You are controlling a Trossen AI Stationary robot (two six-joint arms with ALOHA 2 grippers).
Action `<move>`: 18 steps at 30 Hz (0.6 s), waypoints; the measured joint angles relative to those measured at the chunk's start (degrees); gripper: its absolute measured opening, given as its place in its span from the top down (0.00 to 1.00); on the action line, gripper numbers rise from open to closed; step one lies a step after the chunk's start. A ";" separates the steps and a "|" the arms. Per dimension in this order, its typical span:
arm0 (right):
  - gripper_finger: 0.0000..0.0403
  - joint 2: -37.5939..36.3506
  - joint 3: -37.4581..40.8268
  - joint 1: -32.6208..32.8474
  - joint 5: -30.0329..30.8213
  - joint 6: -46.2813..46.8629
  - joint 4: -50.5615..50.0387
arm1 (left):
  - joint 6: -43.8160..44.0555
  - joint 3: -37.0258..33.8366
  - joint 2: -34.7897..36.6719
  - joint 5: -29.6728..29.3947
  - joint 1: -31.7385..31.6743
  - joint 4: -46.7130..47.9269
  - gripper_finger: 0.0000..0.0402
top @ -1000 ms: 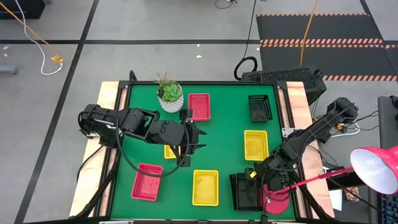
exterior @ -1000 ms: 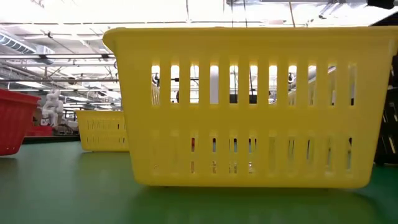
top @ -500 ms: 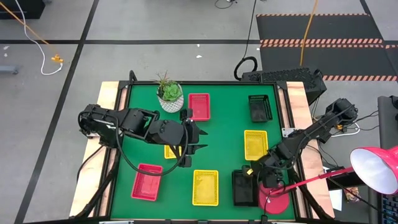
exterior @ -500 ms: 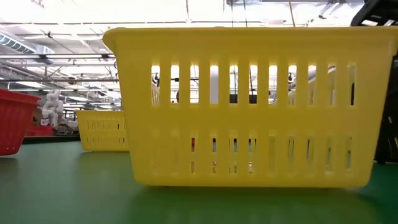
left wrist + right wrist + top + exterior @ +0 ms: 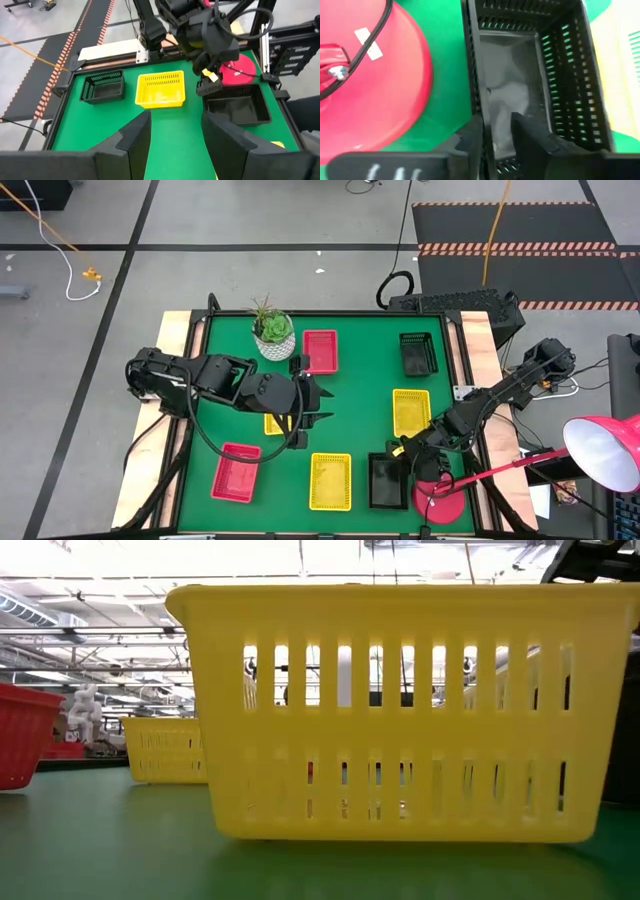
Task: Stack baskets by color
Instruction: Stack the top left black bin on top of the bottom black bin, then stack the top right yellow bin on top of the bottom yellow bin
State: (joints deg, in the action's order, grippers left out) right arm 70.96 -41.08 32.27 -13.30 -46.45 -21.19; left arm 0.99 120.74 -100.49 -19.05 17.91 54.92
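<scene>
Jaws of the right gripper (image 5: 403, 460) are being loosened off the black basket (image 5: 386, 481), now parked at 5 o'clock, so black stacking looks underway.

baskets: red (image 5: 320, 351) | yellow (image 5: 411, 412) | black, lattice walls (image 5: 387, 481) | table: green (image 5: 360, 380)

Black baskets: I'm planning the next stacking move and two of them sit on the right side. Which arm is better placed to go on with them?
Probably the right. Its gripper is already at the rim of the near black basket, and the other black basket stands on that side too. The left gripper hovers mid-table by a yellow basket.
</scene>
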 joint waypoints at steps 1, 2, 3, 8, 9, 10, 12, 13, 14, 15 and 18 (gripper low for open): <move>0.71 0.00 0.00 0.00 -0.02 0.71 -0.01 | 0.00 -0.46 0.00 0.00 0.00 0.01 0.56; 0.69 0.00 0.00 0.00 0.00 1.41 -0.02 | 0.03 -1.01 0.00 0.00 0.00 0.03 0.56; 0.67 -0.12 0.00 0.00 0.00 2.03 -0.04 | 0.13 -1.59 -0.04 0.00 0.00 0.10 0.56; 0.62 -3.10 -0.01 0.12 1.82 2.33 -0.04 | 0.22 -3.83 -0.04 0.00 0.00 0.00 0.56; 0.62 -4.23 0.00 0.16 2.93 2.32 -0.04 | 0.22 -4.22 -0.06 0.00 -0.01 -0.03 0.56; 0.62 -5.54 0.00 0.17 3.67 2.35 -0.10 | 0.22 -4.61 -0.04 0.00 -0.14 -0.22 0.56; 0.62 -8.19 0.00 0.18 5.37 2.67 -0.02 | 0.76 -5.23 -0.04 -0.44 -0.35 -0.76 0.56; 0.62 -9.40 0.00 0.20 6.54 3.69 0.00 | 1.46 -5.45 -0.05 -1.37 -0.49 -0.82 0.56; 0.62 -10.50 0.00 0.20 8.26 5.30 -0.04 | 2.48 -5.77 -0.04 -2.64 -0.60 -0.82 0.56; 0.62 -11.38 -0.02 0.20 10.54 7.78 -0.04 | 3.50 -6.23 -0.04 -3.77 -0.67 -0.77 0.56; 0.62 -13.18 -0.02 -0.02 19.29 16.59 -0.51 | 6.49 -8.22 -0.04 -6.15 -1.28 -0.65 0.56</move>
State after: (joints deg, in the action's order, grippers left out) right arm 57.78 -41.10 32.25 5.99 -29.86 -21.70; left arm 7.48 112.52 -100.53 -25.19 16.63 54.27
